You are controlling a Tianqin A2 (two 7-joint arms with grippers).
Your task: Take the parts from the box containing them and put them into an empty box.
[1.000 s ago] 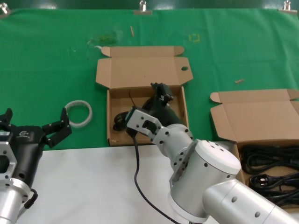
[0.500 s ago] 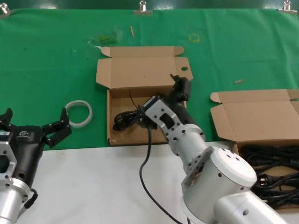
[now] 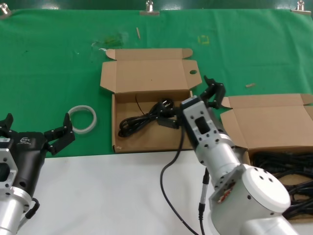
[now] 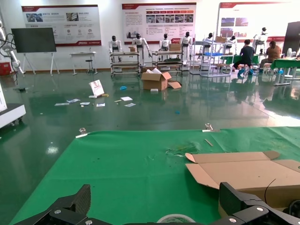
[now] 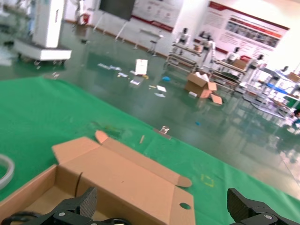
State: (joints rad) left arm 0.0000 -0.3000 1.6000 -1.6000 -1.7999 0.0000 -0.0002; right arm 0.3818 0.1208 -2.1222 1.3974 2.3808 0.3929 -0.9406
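One black coiled cable [image 3: 141, 120] lies inside the middle box [image 3: 146, 76], whose side flap has a round hole [image 3: 193, 72]. The hole shows again [image 5: 185, 205] on that box's lid [image 5: 126, 180] in the right wrist view. More black cables [image 3: 279, 164] fill the box at the right [image 3: 266, 122]. My right gripper [image 3: 214, 92] hangs open and empty over the gap between the two boxes, its fingers [image 5: 77, 206] wide apart. At the lower left my left gripper [image 3: 34, 129] is parked open, holding nothing.
A white translucent tape ring [image 3: 82, 119] lies on the green cloth [image 3: 54, 63] left of the middle box, and it also shows between my left gripper's fingers [image 4: 176, 218]. A white table surface [image 3: 98, 196] runs along the front. My right arm's own black wire [image 3: 171, 161] dangles over it.
My right gripper has risen out of the middle box and swung right, leaving the coiled cable lying in that box. The left arm has not moved.
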